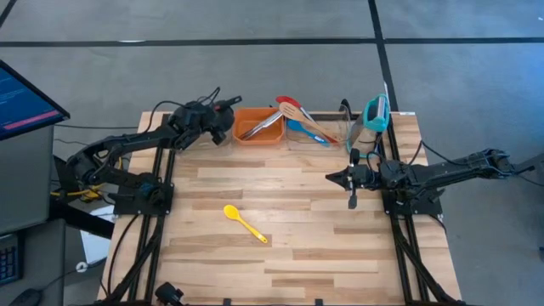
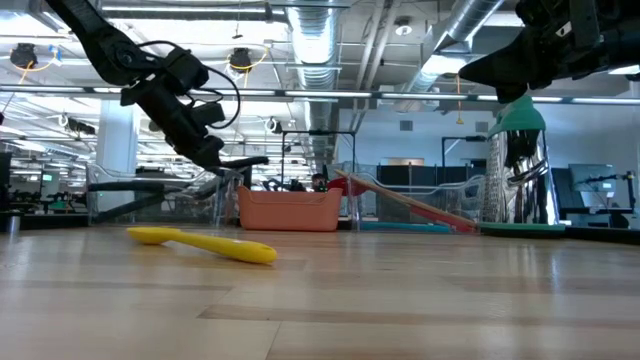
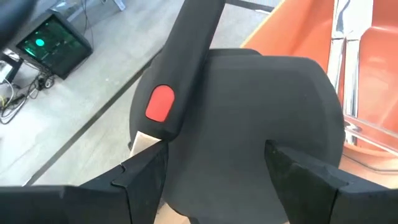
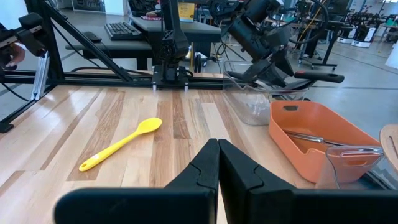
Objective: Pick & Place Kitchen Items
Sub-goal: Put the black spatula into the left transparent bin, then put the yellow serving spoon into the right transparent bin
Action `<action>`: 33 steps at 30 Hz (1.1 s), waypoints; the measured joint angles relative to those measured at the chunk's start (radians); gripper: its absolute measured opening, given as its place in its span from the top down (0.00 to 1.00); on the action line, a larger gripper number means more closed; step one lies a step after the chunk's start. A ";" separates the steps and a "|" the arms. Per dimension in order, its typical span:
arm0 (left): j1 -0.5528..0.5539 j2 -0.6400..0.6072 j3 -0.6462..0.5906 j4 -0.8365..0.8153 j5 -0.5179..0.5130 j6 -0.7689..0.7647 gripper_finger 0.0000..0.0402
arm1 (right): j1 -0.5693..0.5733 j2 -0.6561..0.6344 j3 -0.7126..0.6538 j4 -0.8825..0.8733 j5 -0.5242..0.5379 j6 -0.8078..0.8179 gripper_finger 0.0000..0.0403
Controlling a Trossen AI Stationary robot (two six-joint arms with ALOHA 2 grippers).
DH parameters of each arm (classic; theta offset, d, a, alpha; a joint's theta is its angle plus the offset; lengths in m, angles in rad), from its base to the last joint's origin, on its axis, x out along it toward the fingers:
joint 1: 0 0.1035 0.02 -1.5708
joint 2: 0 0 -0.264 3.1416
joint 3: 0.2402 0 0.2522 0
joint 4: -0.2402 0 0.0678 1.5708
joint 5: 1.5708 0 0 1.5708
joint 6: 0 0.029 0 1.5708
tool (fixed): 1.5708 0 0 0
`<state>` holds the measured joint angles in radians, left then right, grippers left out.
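Nearest the front edge of the table lies the one piece left out in the open, the yellow plastic spoon [image 1: 245,223], flat on the wooden planks with its bowl toward my left side. It is low and slick. I judge that a pinch on its thin handle could skid it across the wood, or flip it if I press down on one end.

Farther in, my right gripper [image 4: 217,146] hovers over the right half of the table with its jaws pressed together and nothing between them. It would have to spread them before going down for the spoon, or it would only shove it.

At the back row, my left gripper [image 3: 217,158] has its jaws spread on either side of the broad black spatula with a red dot on its handle [image 3: 261,106]. I cannot tell whether the blade touches my pads. I am above the clear plastic bin [image 4: 245,106], just beside the orange rectangular bin [image 4: 292,134] that holds the metal tongs [image 1: 262,127]. The spatula's long handle reaches out sideways past the rim. If the blade snags on a finger as I lift off, or its weight sits outside the wall, it could tip out onto the table or floor.
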<state>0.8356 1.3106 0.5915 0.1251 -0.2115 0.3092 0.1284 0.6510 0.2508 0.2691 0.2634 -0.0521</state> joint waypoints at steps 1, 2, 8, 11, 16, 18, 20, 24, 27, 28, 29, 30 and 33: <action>0.000 0.000 0.000 0.005 0.000 0.000 0.36 | 0.000 0.000 0.000 0.000 0.000 0.000 1.00; 0.000 0.000 0.000 0.012 0.000 0.000 0.36 | 0.000 0.000 0.000 0.000 0.000 0.000 1.00; 0.000 -0.001 0.000 0.025 -0.051 0.000 0.34 | 0.000 0.000 0.000 0.000 0.000 0.000 1.00; 0.000 -0.001 0.000 0.025 -0.141 0.001 0.31 | 0.000 0.000 0.000 0.000 0.000 0.000 1.00; 0.000 -0.001 0.000 0.027 -0.204 -0.002 0.22 | 0.000 0.000 0.000 0.000 0.000 0.000 1.00; -0.002 -0.001 0.000 0.027 -0.205 -0.004 0.18 | 0.000 0.000 0.000 0.000 0.000 0.000 1.00; -0.008 -0.001 0.000 0.027 -0.208 -0.005 0.14 | 0.000 0.000 0.000 0.000 0.000 0.000 1.00; -0.024 -0.001 0.000 0.027 -0.208 -0.006 0.08 | 0.000 0.003 0.000 0.002 0.000 0.000 1.00; -0.044 -0.002 0.001 0.026 -0.208 -0.007 0.05 | 0.000 0.003 0.000 0.001 0.000 0.000 1.00; -0.050 -0.007 0.001 0.023 -0.207 -0.006 0.05 | 0.000 0.003 0.000 0.001 0.000 0.000 1.00; -0.056 -0.017 0.001 0.021 -0.207 -0.007 0.04 | 0.000 0.003 0.000 0.001 0.000 0.000 1.00; -0.066 -0.028 0.001 0.024 -0.208 -0.007 0.04 | 0.000 0.003 0.000 0.001 0.000 0.000 1.00; -0.101 -0.092 0.001 -0.015 -0.208 -0.013 0.05 | 0.000 0.003 0.000 0.001 0.000 0.000 1.00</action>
<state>0.7350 1.2184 0.5926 0.1100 -0.4194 0.2960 0.1284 0.6544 0.2508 0.2699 0.2633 -0.0517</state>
